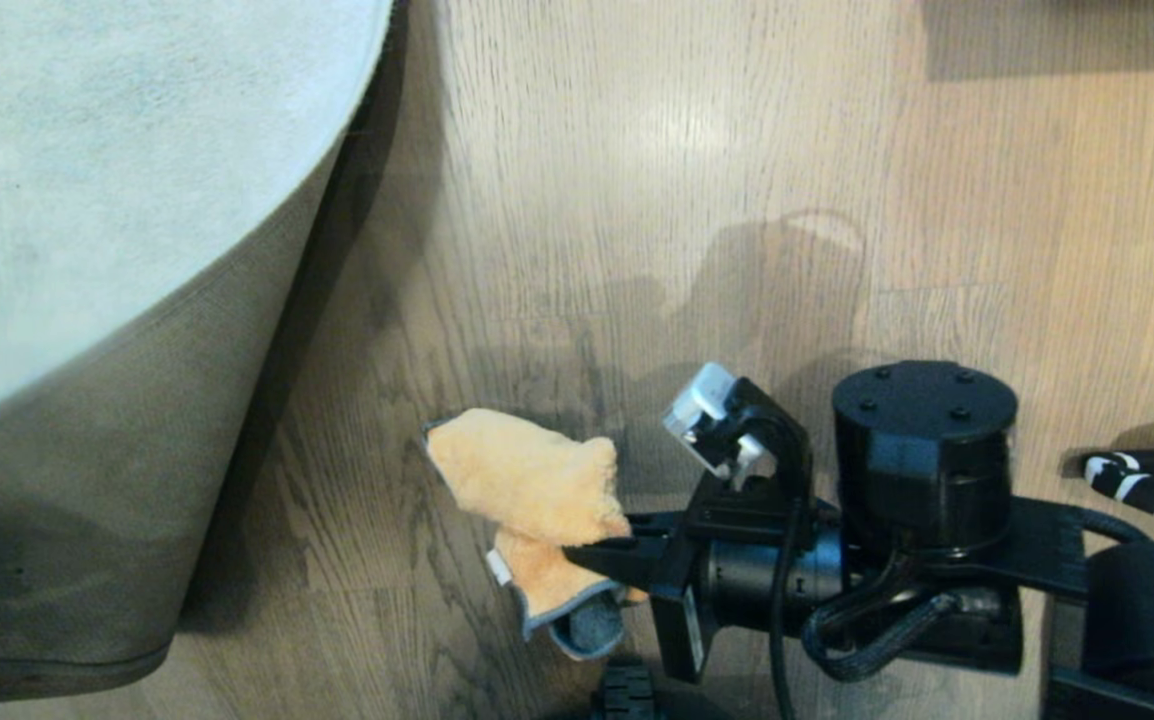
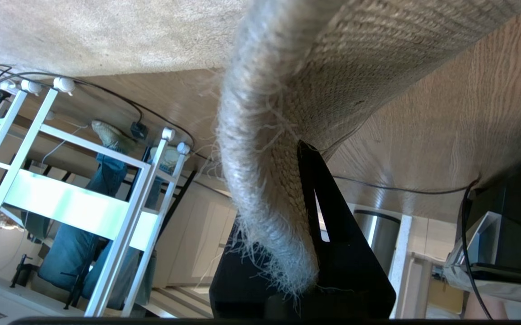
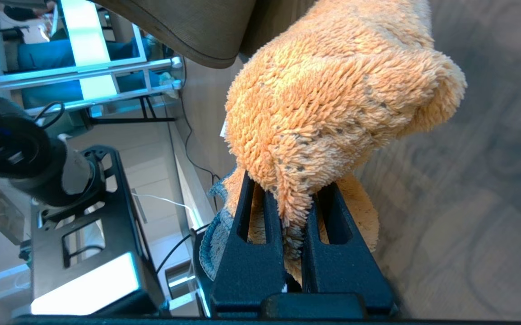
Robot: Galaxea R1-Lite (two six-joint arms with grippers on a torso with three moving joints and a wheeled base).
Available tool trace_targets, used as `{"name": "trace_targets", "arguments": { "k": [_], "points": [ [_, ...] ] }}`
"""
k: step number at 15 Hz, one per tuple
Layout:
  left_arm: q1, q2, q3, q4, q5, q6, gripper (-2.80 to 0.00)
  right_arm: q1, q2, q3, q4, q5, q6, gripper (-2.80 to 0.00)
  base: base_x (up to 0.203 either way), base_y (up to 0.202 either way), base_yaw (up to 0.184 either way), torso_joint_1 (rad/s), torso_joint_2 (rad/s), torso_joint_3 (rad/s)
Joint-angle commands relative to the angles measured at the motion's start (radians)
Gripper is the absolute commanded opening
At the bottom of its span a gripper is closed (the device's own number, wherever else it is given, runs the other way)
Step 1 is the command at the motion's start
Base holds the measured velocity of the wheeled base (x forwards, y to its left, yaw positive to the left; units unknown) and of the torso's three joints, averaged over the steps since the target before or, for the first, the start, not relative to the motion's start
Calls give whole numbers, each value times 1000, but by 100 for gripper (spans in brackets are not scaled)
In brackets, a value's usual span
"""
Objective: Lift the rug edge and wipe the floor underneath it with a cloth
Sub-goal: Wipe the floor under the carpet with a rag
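Right end effector [image 1: 605, 562] clamps fuzzy orange cloth [image 1: 527, 480]; left end effector [image 2: 303, 198] pinches frayed rug edge [image 2: 260, 180]

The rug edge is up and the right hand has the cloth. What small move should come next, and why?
Probably move the right hand toward the rug edge and press the cloth onto the floor. The left hand holds the edge up, baring floor the cloth has not reached.
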Motion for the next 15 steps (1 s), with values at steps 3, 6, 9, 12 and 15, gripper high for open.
{"name": "trace_targets", "arguments": {
  "k": [3,6,9,12,15],
  "points": [
    [1,7,0,3,3,2,-280,58,134,-104,-6,-101,0,-280,0,0,0,0,0,0],
    [1,7,2,3,3,2,-280,102,190,-140,-13,-145,0,-280,0,0,0,0,0,0],
    [1,8,2,3,3,2,-280,127,275,-225,-47,-237,3,-280,0,0,0,0,0,0],
    [1,9,8,3,12,1,-280,130,343,-314,-53,-339,3,-280,0,0,0,0,0,0],
    [1,9,11,3,27,1,-280,128,399,-364,-103,-400,3,-280,0,0,0,0,0,0]
  ]
}}
